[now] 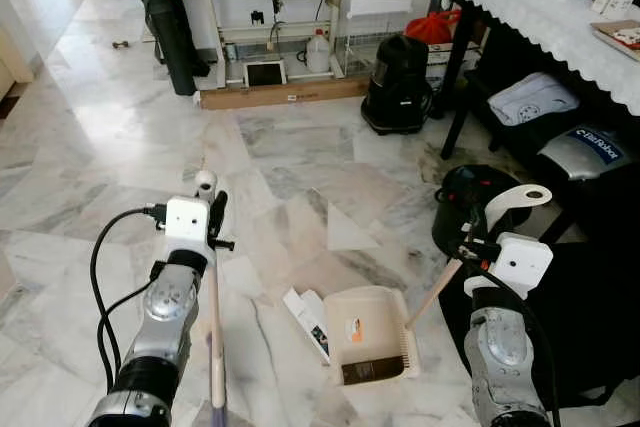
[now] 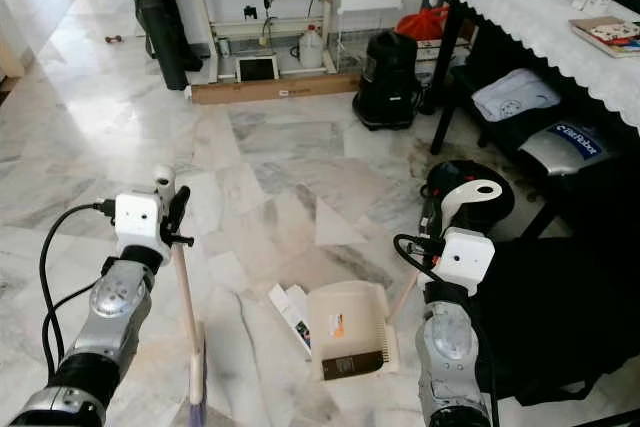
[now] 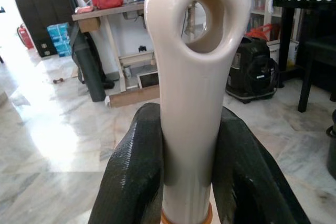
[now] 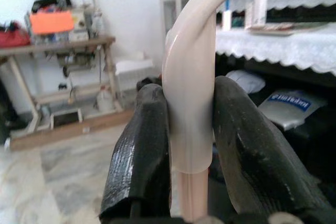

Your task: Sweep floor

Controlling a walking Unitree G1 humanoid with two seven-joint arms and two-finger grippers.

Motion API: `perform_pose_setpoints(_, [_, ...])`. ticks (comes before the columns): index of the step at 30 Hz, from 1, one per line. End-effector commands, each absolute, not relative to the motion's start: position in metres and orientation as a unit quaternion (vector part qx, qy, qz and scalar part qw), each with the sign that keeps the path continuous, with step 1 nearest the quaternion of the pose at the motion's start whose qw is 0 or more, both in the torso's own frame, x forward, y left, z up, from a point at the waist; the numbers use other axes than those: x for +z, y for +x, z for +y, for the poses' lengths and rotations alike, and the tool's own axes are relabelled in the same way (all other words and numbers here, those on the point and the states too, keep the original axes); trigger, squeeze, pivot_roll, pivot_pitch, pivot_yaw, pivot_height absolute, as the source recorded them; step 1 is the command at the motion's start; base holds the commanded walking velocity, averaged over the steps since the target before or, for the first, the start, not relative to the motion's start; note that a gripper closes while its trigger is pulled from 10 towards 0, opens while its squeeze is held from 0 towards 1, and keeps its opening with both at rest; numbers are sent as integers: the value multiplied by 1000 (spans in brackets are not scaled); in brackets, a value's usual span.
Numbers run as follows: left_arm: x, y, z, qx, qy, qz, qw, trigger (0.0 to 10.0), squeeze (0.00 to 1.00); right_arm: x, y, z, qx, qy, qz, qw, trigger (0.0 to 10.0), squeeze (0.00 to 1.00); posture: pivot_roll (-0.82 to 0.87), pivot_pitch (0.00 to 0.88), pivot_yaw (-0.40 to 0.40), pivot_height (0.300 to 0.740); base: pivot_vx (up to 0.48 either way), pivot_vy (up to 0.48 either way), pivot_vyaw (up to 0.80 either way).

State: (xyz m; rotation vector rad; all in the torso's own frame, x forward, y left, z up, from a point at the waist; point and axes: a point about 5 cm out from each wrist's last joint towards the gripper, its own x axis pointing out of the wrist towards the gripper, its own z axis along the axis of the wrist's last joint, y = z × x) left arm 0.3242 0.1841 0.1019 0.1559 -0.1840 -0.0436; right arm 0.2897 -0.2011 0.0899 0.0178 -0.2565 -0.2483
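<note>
A: Grippers, two. What does each hold?

B: The left gripper (image 3: 190,182) is clenched on the one broom handle (image 3: 191,93), near its holed tip; the stick runs down the lower left of the head view to the purple bristles (image 2: 195,409) at the bottom edge. The right gripper (image 4: 191,156) is clamped around the curved dustpan handle (image 4: 190,103).

A: And the dustpan?

B: One beige dustpan (image 1: 368,332) lies on the marble floor (image 1: 120,147) at lower centre, a dark patch at its near end. One white paper packet (image 1: 308,319) touches its left side.

A: Anything else?

B: One black vacuum cleaner (image 1: 398,85) stands at upper centre.
</note>
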Motion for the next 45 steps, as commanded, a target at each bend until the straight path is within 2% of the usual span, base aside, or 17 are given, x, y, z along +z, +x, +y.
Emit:
perform_pose_setpoints(1, [108,321,181,-21,83,-117,989,10000,0,111,293,-205,-127,15,-171,977,10000,0,26,0,-31,740,0,0,0])
perform_pose_setpoints(5, [101,314,177,-19,80,-114,990,10000,0,117,292,-210,-127,9,-180,975,10000,0,30,0,-49,740,0,0,0])
perform_pose_setpoints(10, [113,321,180,-16,82,-128,988,10000,0,119,295,-214,-139,17,-181,973,10000,0,67,0,-34,740,0,0,0])
perform_pose_setpoints(15, [126,326,190,-2,92,-147,985,10000,0,117,300,-210,-144,31,-173,974,10000,0,84,0,-41,740,0,0,0])
perform_pose_setpoints(18, [125,324,192,3,93,-147,985,10000,0,115,302,-199,-116,27,-165,979,10000,0,86,0,-39,740,0,0,0])
perform_pose_setpoints(21, [125,324,189,-1,91,-147,985,10000,0,115,302,-193,-106,26,-166,980,10000,0,80,0,-30,740,0,0,0])
perform_pose_setpoints(27, [124,326,179,-17,84,-143,986,10000,0,110,296,-199,-129,22,-160,978,10000,0,55,0,-6,740,0,0,0])
perform_pose_setpoints(35, [124,329,167,-26,78,-142,986,10000,0,107,290,-203,-137,15,-152,979,10000,0,57,0,-26,740,0,0,800])
perform_pose_setpoints(45, [125,326,169,-16,86,-148,985,10000,0,113,296,-204,-131,16,-155,979,10000,0,84,0,-50,740,0,0,800])
